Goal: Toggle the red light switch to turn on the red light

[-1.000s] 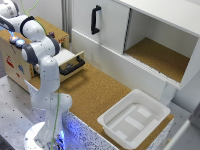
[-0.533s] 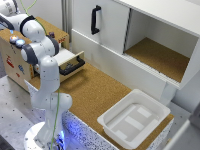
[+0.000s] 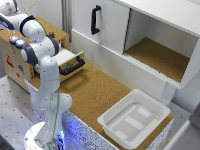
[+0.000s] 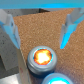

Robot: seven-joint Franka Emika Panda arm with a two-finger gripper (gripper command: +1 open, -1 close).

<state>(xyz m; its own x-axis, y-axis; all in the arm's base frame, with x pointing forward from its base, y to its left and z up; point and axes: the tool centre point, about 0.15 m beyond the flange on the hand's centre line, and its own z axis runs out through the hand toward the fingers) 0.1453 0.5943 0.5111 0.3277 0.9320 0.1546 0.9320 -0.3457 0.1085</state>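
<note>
In the wrist view my gripper point(image 4: 39, 30) is open and empty, with its two fingers point(image 4: 9, 30) spread wide over a cork-brown surface. A round lamp point(image 4: 43, 57) in a grey ring glows orange-red just beyond the fingertips, roughly centred between them. A second round, blue-green lamp point(image 4: 55, 80) sits beside it at the picture's edge. I cannot make out a separate switch lever. In the exterior view the arm point(image 3: 37, 47) reaches over the wooden box point(image 3: 15, 62) at the exterior view's left. The hand is cut off at the top left corner.
An open drawer point(image 3: 70, 62) with a black handle juts from the wooden box. A white cabinet with a black door handle point(image 3: 95, 20) and an open compartment point(image 3: 157, 55) stands behind. A white bin point(image 3: 132, 120) sits on the cork table at the exterior view's right.
</note>
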